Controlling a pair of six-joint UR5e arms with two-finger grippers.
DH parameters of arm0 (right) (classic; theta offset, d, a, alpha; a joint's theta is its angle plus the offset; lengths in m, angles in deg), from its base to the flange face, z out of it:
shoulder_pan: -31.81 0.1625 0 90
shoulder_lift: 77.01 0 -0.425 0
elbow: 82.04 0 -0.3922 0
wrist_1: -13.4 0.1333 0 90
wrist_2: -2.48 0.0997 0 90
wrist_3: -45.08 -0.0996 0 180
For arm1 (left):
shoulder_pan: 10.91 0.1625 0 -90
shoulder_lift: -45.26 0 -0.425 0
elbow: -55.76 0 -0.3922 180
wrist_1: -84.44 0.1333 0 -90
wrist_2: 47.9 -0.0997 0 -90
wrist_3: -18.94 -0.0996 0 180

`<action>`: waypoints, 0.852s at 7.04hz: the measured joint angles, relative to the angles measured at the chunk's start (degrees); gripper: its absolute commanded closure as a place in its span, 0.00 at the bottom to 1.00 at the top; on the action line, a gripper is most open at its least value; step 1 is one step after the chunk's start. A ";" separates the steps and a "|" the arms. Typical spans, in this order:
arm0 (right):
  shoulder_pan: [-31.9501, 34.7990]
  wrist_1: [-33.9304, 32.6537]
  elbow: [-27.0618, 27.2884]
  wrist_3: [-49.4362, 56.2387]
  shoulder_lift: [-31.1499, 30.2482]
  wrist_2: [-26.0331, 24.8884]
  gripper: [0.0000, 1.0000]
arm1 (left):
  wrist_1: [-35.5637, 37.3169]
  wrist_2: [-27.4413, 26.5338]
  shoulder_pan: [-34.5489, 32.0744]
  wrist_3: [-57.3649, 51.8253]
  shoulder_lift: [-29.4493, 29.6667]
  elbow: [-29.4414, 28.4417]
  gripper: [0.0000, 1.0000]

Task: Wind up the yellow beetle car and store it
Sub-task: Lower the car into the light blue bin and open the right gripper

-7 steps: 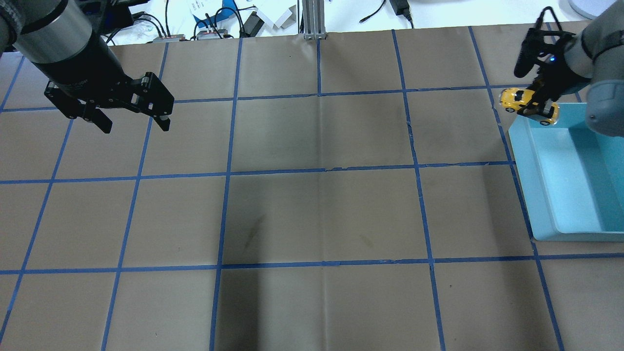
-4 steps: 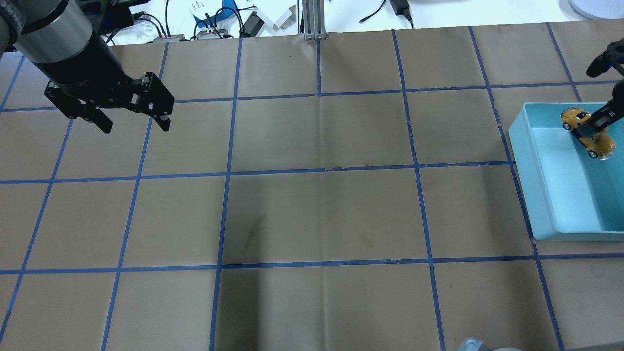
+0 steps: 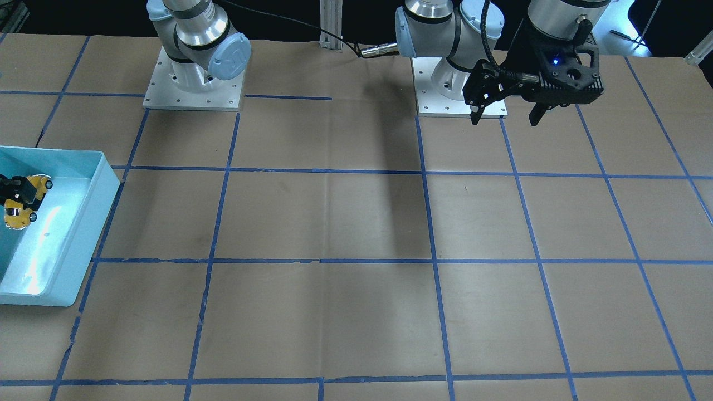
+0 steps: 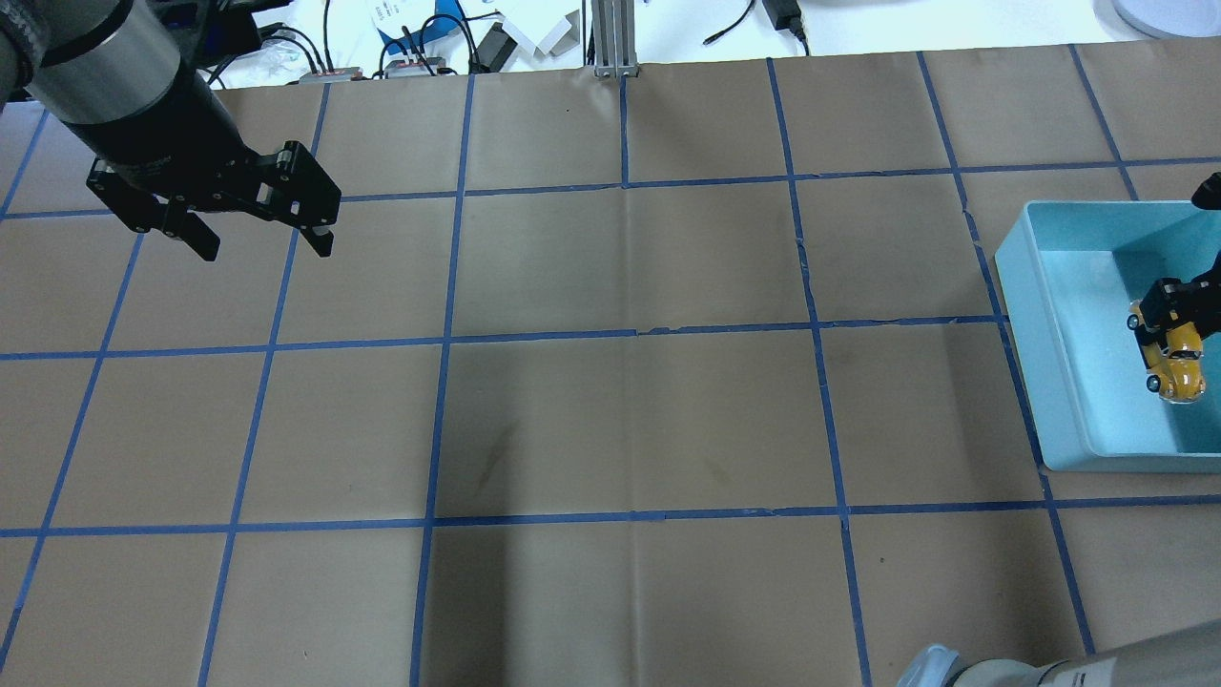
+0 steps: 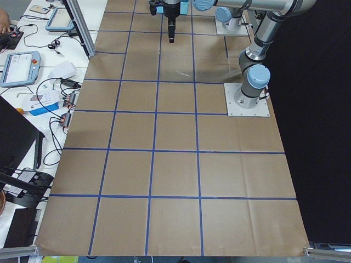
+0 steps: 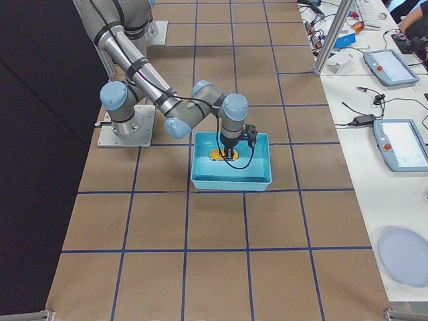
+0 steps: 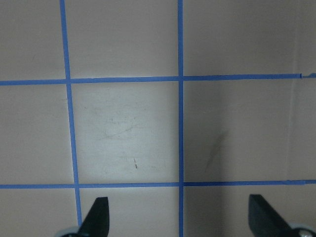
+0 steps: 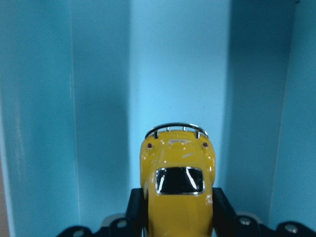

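Brown bench (image 4: 630, 420), blue bin (image 4: 1059, 382) at 3 o'clock: right pincer (image 8: 178, 217) pinching yellow beetle car (image 4: 1175, 367) inside, left pincer (image 4: 264, 248) spread.

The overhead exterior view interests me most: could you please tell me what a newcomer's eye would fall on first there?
The tiny glossy yellow beetle car stands out, clamped in the right gripper inside the light-blue plastic bin at the table's right edge. Next comes the left gripper, open and empty over the brown paper tabletop ruled with blue tape, at far left.
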 measured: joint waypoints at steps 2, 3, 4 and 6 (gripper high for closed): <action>-0.07 -2.03 -0.04 -1.17 3.03 -0.34 0.92 | 0.00 0.00 0.00 0.00 0.02 0.00 0.00; -0.09 -3.06 -0.03 -1.23 4.68 -0.29 0.80 | 0.00 0.00 0.00 0.00 0.04 0.00 0.00; -0.09 -3.52 -0.01 -1.27 5.91 -0.14 0.21 | 0.00 0.00 0.00 0.00 0.06 0.00 0.00; -0.09 -5.11 -0.26 -1.37 6.53 0.12 0.00 | 0.00 0.00 0.00 0.00 0.06 0.00 0.00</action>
